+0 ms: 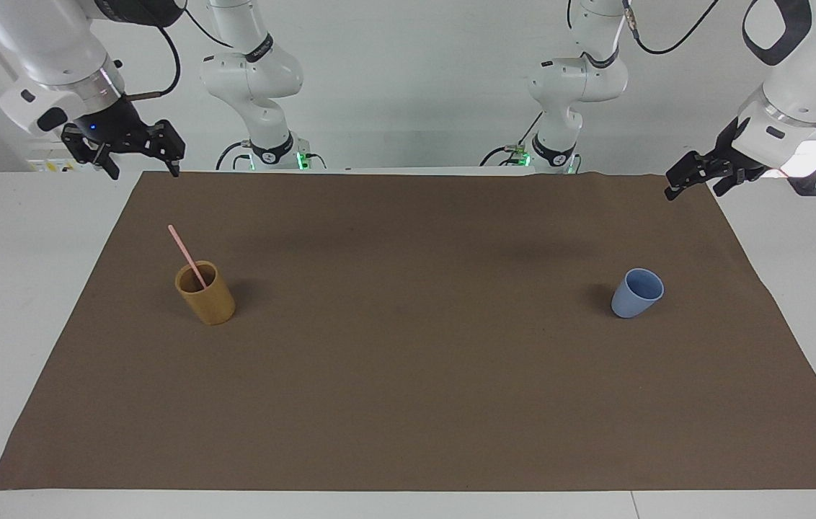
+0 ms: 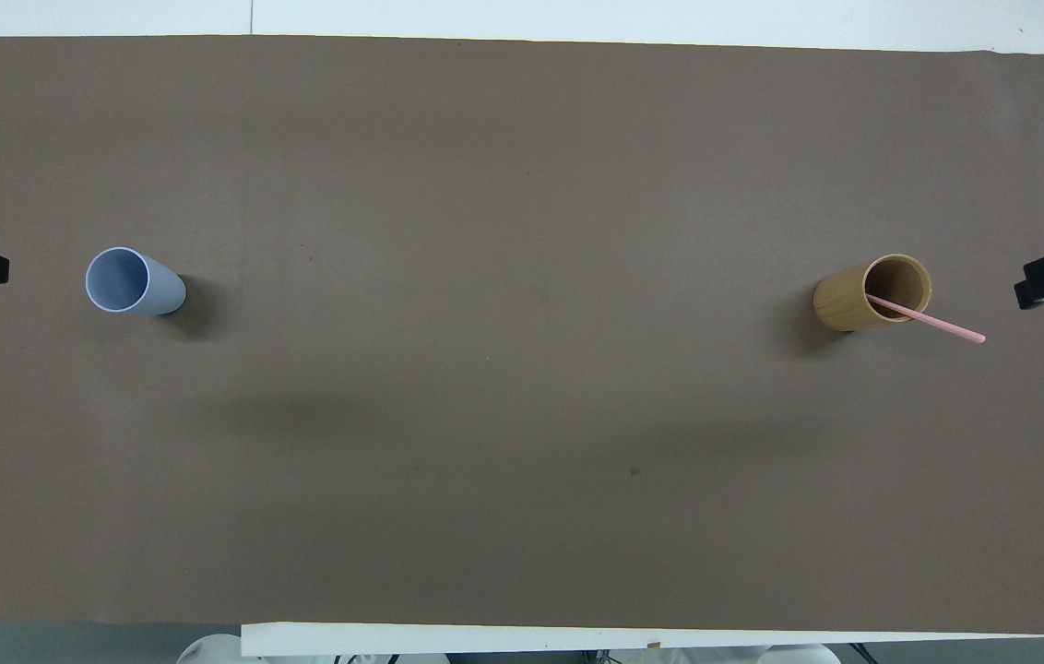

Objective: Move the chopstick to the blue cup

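Chopstick point(image 1: 187, 256): pale pink, standing tilted in tan bamboo cup point(image 1: 206, 294), lower end inside, upper end leaning out over the rim toward the right arm's end of the worktop point(image 1: 33, 303).

Tan bamboo cup: upright on brown mat point(image 1: 408, 360), toward the right arm's end.

Blue cup point(image 1: 636, 293): upright on same mat, toward the left arm's end, well apart from the bamboo cup (mouth up, nothing visible inside from overhead). About as near to the robots as the bamboo cup.

Right end effector point(image 1: 141, 162): raised over the mat's right-arm end, about level with the bamboo cup, fingers spread wide, holding nothing. Not touching chopstick or cup.

Left end effector point(image 1: 689, 179): raised over the mat's left-arm end, about level with the blue cup, fingers apart, holding nothing. Clear of the blue cup.

Overhead: only dark tips of each end effector showing at the frame's side edges, level with the cups.

Chopstick not yet in blue cup.
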Robot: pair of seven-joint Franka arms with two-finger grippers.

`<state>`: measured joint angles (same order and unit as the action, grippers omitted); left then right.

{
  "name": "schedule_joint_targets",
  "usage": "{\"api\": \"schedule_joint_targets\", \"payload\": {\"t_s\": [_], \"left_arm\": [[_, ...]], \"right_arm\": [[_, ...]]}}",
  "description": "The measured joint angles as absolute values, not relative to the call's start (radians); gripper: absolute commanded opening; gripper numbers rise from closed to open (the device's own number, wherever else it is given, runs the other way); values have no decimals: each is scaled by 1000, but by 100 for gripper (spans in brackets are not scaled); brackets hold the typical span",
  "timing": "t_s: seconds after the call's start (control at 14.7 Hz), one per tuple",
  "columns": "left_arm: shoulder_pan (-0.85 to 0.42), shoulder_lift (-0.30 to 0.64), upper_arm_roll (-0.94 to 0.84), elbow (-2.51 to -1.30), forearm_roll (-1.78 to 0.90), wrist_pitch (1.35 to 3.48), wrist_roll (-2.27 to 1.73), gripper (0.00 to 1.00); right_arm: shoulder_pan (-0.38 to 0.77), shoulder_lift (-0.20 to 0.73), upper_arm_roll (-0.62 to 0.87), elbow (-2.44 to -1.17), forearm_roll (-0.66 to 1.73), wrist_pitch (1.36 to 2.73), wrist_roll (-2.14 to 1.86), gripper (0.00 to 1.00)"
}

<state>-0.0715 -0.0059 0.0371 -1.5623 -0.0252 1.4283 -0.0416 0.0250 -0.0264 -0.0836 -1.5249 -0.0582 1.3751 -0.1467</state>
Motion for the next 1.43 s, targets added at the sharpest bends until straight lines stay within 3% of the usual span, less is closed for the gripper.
{"api": "schedule_joint_targets", "payload": {"t_s": [0.82,1.09,1.22,1.43], "left_arm": [[-72,-31,51,-1582,-24,1389,-24,100],[-70,-95,53,-1819,-17,1698,-25,99],[-64,-72,55,-1895,7,1819,-35,98],[-30,12,56,-1964,15,1984,-19,94]], "right_arm": [[25,-27,-84,-1527,-58,1375,-147,100],[33,-29,-83,-1539,-58,1375,-147,100],[33,-33,-83,-1557,-57,1399,-159,100],[29,-41,-86,-1661,-6,1547,-188,100]]}}
